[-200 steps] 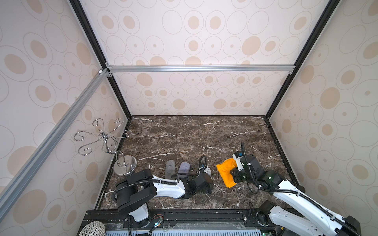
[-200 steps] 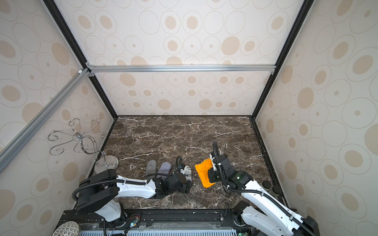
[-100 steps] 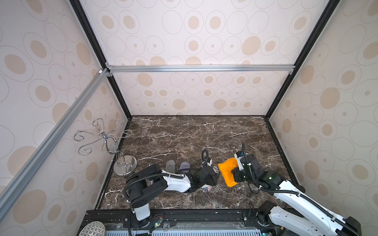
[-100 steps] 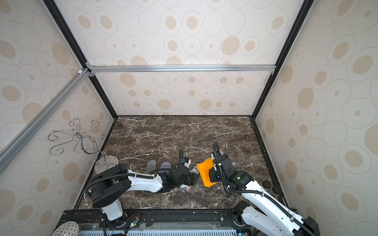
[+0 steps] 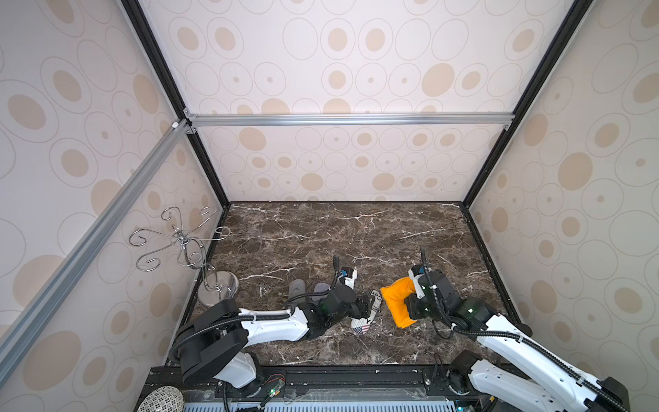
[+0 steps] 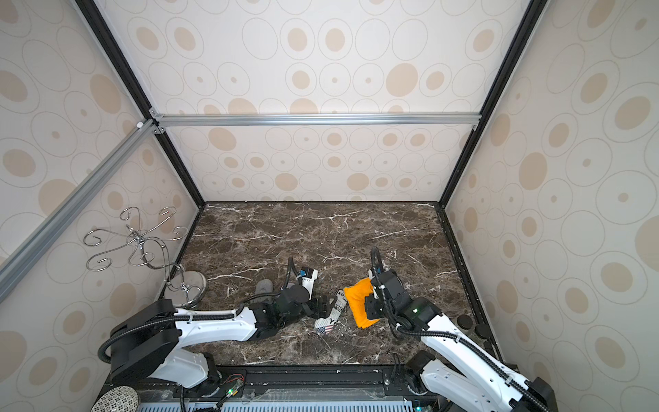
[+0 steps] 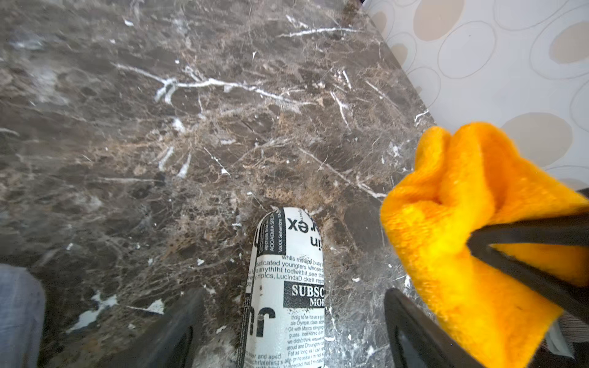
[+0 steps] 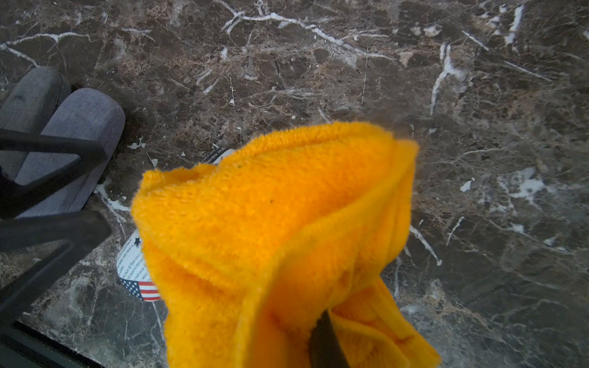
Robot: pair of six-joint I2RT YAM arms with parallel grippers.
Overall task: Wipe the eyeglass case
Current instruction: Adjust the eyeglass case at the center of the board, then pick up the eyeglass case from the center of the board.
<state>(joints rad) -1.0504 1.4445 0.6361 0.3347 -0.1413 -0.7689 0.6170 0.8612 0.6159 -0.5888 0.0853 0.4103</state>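
Dark brown marble (image 5: 321, 232) with white veins floors a booth whose walls are papered in beige ovals. Near the front edge of this surface, between the two arms, lies the eyeglass case (image 5: 367, 314). It is a long, rounded case printed like a newspaper, with a small flag at the end nearest the front. It rests flat on the marble, its long side running roughly away from the front and leaning a little to one side, in both top views (image 6: 333, 310).

The left gripper (image 7: 293, 291) straddles the case with its jaws spread wide. In the left wrist view a black finger stands on each side of the case (image 7: 287, 286), with bare marble showing in both gaps, so it grips nothing.

Just beside the case hangs a fluffy orange cloth (image 5: 397, 303), bunched into folds. The right gripper (image 5: 410, 306) is clamped tight on it, and one dark finger (image 8: 325, 344) pokes out of the pile in the right wrist view. From that camera the cloth (image 8: 271, 223) hides most of the case (image 8: 134, 264). Whether cloth and case touch cannot be told.

Behind the left arm two grey fabric cases (image 8: 79, 137) lie side by side. Against the left wall stands a chrome wire stand (image 5: 217, 285) with curled hooks.
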